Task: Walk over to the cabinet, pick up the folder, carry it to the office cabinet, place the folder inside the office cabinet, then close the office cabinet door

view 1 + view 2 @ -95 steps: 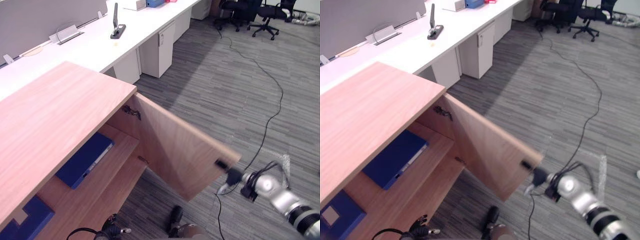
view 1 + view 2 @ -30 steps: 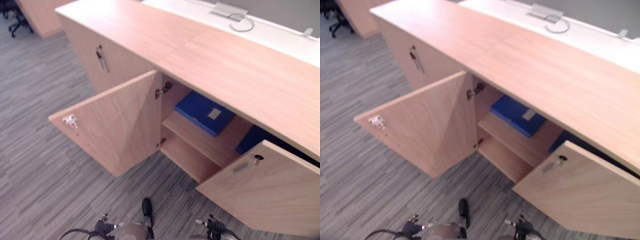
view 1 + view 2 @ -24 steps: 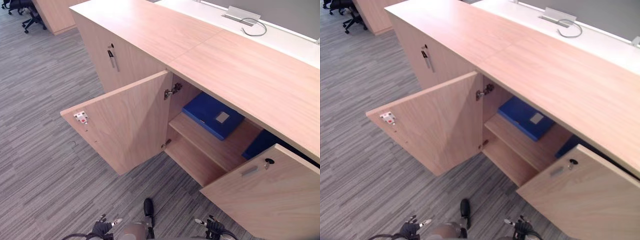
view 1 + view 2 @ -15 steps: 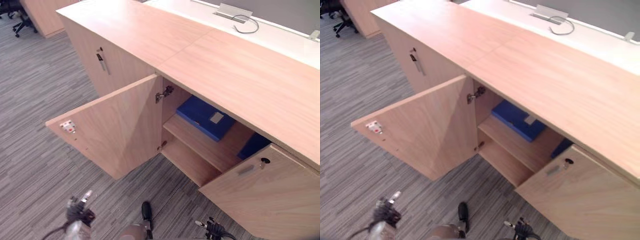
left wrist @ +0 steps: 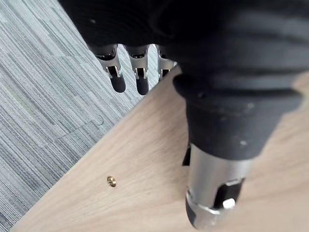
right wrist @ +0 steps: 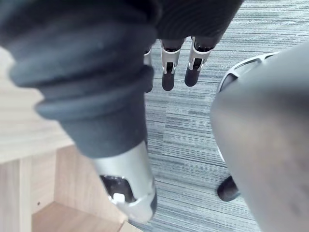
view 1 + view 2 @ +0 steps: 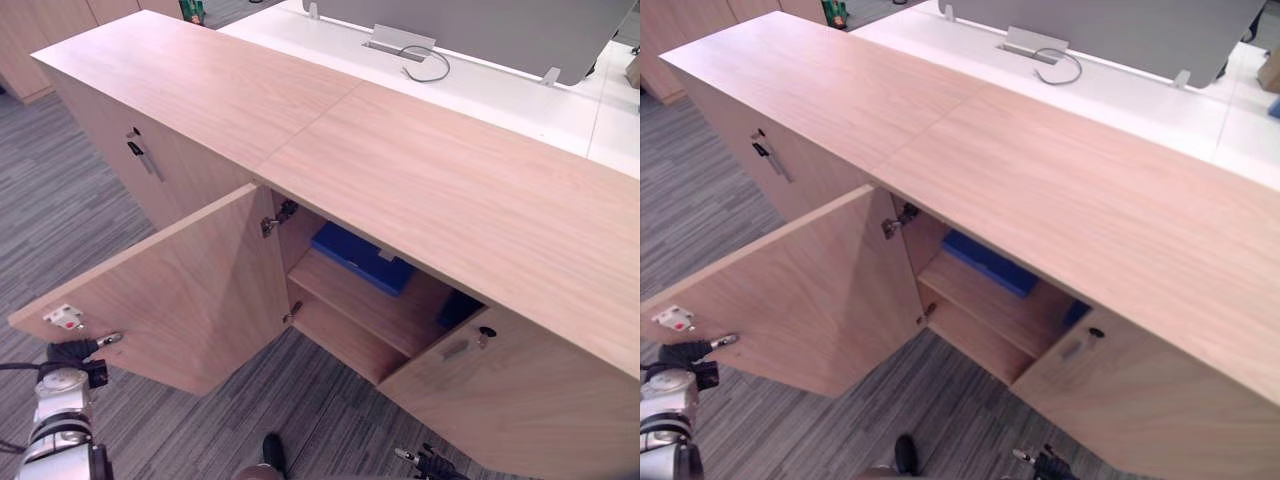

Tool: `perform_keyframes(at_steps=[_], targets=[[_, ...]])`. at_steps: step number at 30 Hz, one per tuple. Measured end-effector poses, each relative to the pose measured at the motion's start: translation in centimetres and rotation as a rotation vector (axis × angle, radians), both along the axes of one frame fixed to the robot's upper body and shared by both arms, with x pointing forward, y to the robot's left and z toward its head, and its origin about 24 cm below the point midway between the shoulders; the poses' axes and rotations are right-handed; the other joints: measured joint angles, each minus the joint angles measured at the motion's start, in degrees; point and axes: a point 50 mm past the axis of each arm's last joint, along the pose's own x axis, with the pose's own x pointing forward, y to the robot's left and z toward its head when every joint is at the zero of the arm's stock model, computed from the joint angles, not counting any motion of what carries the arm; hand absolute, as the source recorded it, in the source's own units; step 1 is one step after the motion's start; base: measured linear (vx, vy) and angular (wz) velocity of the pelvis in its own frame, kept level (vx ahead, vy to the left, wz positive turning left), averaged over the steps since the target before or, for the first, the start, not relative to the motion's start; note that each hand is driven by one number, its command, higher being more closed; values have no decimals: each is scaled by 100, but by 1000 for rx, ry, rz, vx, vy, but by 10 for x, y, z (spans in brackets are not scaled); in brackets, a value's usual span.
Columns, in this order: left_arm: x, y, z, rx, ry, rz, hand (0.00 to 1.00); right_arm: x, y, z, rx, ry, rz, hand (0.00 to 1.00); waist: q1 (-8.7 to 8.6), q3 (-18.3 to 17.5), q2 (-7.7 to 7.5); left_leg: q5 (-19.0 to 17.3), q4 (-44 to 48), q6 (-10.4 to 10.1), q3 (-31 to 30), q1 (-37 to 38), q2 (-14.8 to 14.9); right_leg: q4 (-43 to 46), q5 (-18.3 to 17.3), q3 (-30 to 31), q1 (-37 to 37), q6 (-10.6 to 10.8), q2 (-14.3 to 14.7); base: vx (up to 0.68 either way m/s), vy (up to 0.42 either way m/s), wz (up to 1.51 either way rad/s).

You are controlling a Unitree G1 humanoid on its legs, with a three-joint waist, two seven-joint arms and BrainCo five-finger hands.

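Slack and gripping nothing, my left hand (image 7: 72, 351) is hovering just beside the outer edge of the open left door (image 7: 190, 290). I am letting my right hand (image 6: 167, 72) hang loose over the carpet (image 6: 193, 135). The blue folder (image 7: 360, 257) is lying flat on the upper shelf (image 7: 370, 302) inside the office cabinet (image 7: 420, 170).

The cabinet (image 7: 420, 190) is looked down on steeply from head height by both eye views. They are set side by side, so its top, the open left door (image 7: 170, 300) and the carpet (image 7: 330, 410) are shared. The left wrist view is held very close along the left hand (image 5: 140, 79), with that door just beyond the fingers. The right wrist view is aimed past the right hand (image 6: 167, 72) at the carpet below it.
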Motion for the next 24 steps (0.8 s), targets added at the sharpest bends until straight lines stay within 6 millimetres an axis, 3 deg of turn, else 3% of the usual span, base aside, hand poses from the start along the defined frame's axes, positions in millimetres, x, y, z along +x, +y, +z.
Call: perform_keyframes(at_steps=[1,2,3,4,7,12,15,17,21,24], targets=[[-4,5,0,1,23,18,0,-2,-1,0,4,1,-15,0,0,-4,-5,23,-1,-38,-12,57,72,-531,49,-14,-52,-64,107,-13,-128,2],[-5,5,-1,1,38,19,0,-4,-1,0,2,5,-17,0,4,-27,-45,29,-2,-105,-13,74,41,-784,328,-18,-99,-154,110,-75,-139,30],[-5,0,-8,-11,73,0,0,-14,-5,-1,-6,24,-32,0,-24,-119,-39,-11,-6,-285,-102,85,13,-756,604,-11,-161,54,70,-62,-119,26],[-5,-8,-18,-31,117,-36,0,-23,-14,-1,-24,47,-52,0,81,-188,94,2,-7,-322,-102,85,68,-754,599,13,-179,43,130,-46,-109,21],[-8,-19,-32,-94,134,-31,0,-38,-24,-1,-42,85,-76,0,109,-209,251,22,-8,-379,-96,82,119,-758,592,54,-189,24,184,-29,-65,-5],[-4,-25,-35,-128,98,-40,0,-52,-21,-3,-27,115,-118,0,86,-228,190,16,-8,-366,-52,82,16,-756,660,76,-222,54,97,-43,34,-3],[2,-44,-45,-127,137,-130,0,-54,-22,-3,-26,116,-133,0,114,-223,172,-13,-9,-312,-60,79,-117,-737,707,66,-224,134,-71,-53,108,8],[-6,-66,-59,-96,200,-270,0,-57,-21,-3,-29,120,-137,0,153,-226,149,-25,-10,-244,-110,57,-273,-710,751,17,-223,218,-233,-45,111,15],[-7,-108,-69,-89,220,-496,0,-58,-22,-3,-37,115,-133,0,245,-235,134,37,-10,-84,-371,-106,-539,-623,785,-268,-222,334,-498,-44,113,47],[-15,-159,-86,-128,323,-788,0,-55,-22,-2,-44,106,-113,0,320,-242,131,76,-13,43,-499,-143,-774,-498,839,-412,-204,469,-746,-71,134,30]])
